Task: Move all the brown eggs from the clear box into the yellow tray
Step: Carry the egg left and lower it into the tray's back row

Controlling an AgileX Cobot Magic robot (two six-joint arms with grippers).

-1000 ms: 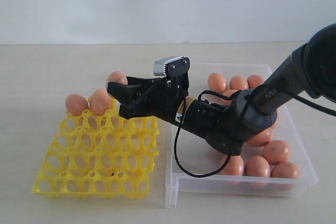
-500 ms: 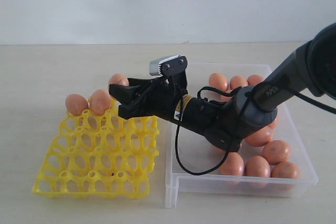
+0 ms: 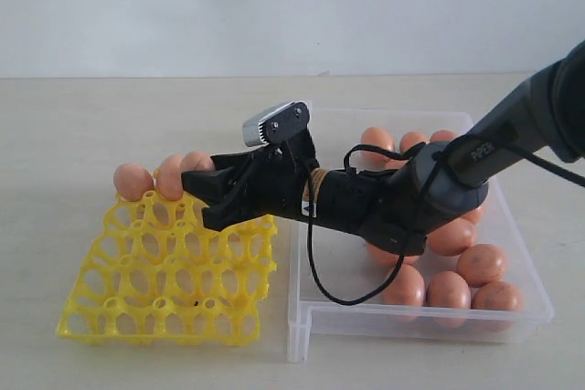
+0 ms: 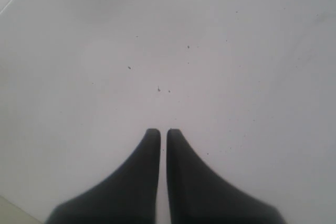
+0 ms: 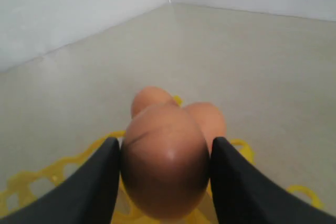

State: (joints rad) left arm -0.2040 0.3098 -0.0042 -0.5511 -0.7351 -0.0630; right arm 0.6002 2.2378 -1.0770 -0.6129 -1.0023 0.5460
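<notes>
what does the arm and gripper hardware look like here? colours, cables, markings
Right gripper: black, tapered fingers, a silver-faced camera module on top. Its arm is dark grey with white lettering, a yellowish band at the wrist and a loose black cable looping below. Left gripper: same black tapered fingers.

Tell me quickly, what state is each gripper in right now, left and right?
Left gripper: shut, holding nothing.
Right gripper: shut on a brown egg, over the yellow tray.

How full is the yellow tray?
Mostly empty: the yellow tray has two brown eggs in its far row; the right gripper holds a third egg.
</notes>
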